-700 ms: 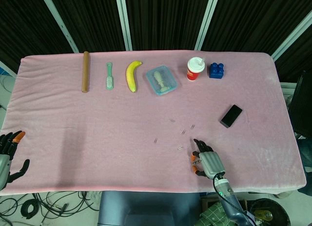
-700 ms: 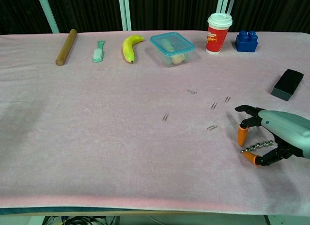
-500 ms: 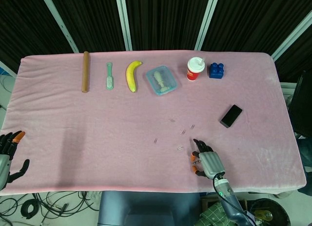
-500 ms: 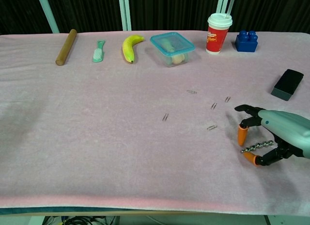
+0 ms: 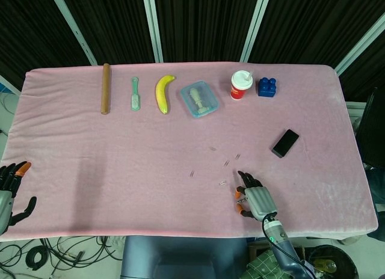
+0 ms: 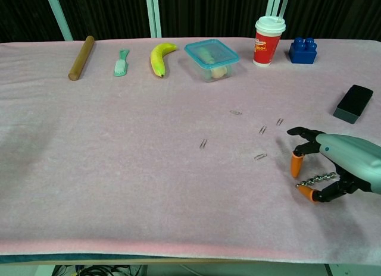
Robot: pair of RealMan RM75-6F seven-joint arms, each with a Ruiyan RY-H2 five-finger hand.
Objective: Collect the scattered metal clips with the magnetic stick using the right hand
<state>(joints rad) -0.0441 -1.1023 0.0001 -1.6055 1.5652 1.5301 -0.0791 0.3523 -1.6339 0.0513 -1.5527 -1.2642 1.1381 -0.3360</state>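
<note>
Picking up the clips is the job right now, and the right hand [image 6: 333, 166] is low over the pink table [image 6: 119, 187], near the front edge on the right side. A thin, bumpy silver stick [image 6: 315, 179] lies between its open orange-tipped fingers [image 6: 296, 163], not yet held. I think this is the magnetic stick. It lies nearly flat, pointing left.

To do this step well, the hand should grip the stick, then slide its free end slowly to the left, close to the cloth, until it touches the nearest clip [image 6: 260, 156]. It should go gently, so the fingers do not push the clip away or bunch up the cloth. After that it can go on to the other clips one at a time.

The clips are small, thin and shiny. Five can be seen. The nearest one lies just left of the hand. Two more [image 6: 262, 129] [image 6: 279, 121] lie a bit farther back. One [image 6: 236, 113] is farther back still and more to the left. The last [image 6: 203, 143] sits alone, well to the left. They are light, so the magnet should lift them easily.

The left hand [image 5: 11, 195] waits at the far left edge, fingers apart, holding nothing.
</note>
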